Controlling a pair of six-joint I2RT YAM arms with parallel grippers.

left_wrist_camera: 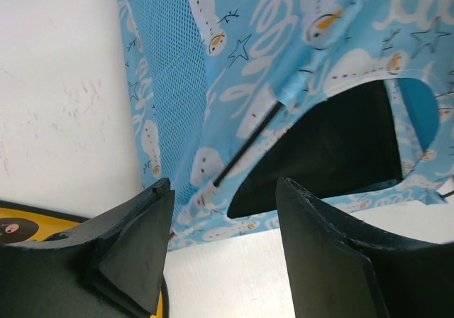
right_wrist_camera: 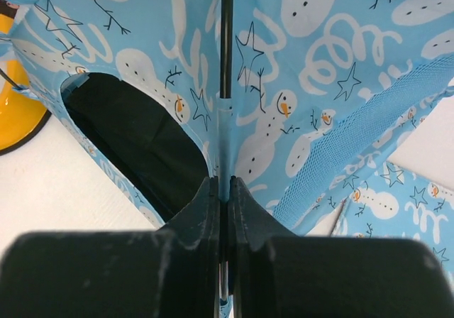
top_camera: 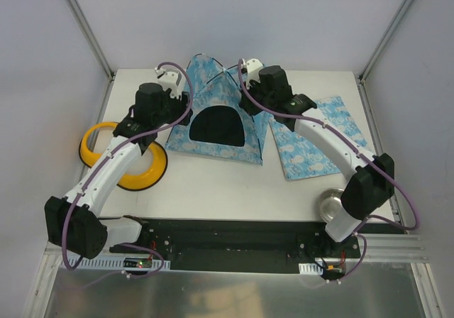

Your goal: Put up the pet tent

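Back-centre of the table [top_camera: 234, 190], the pet tent [top_camera: 220, 123] looks basically up imo: peaked shape, dark door hole facing the arms, black pole [right_wrist_camera: 226, 34] running up the front seam. It sits between the yellow double bowl [top_camera: 142, 178] on the left and the matching flat mat [top_camera: 312, 147] on the right, w/ a small metal bowl [top_camera: 330, 206] nearer the right arm's base.

Right gripper [right_wrist_camera: 223, 187] has its fingers pressed together, pinching the pet tent's front edge where the pole sleeve runs. Left gripper [left_wrist_camera: 225, 187] is spread wide, holding nothing, just beside the tent's left front corner.

What's left, prob: seat the pole ends and square up the base, then let go.

Can't see the back side or the pole tips, so no idea if everything's locked in. Base corners are partly hidden by the arms too.
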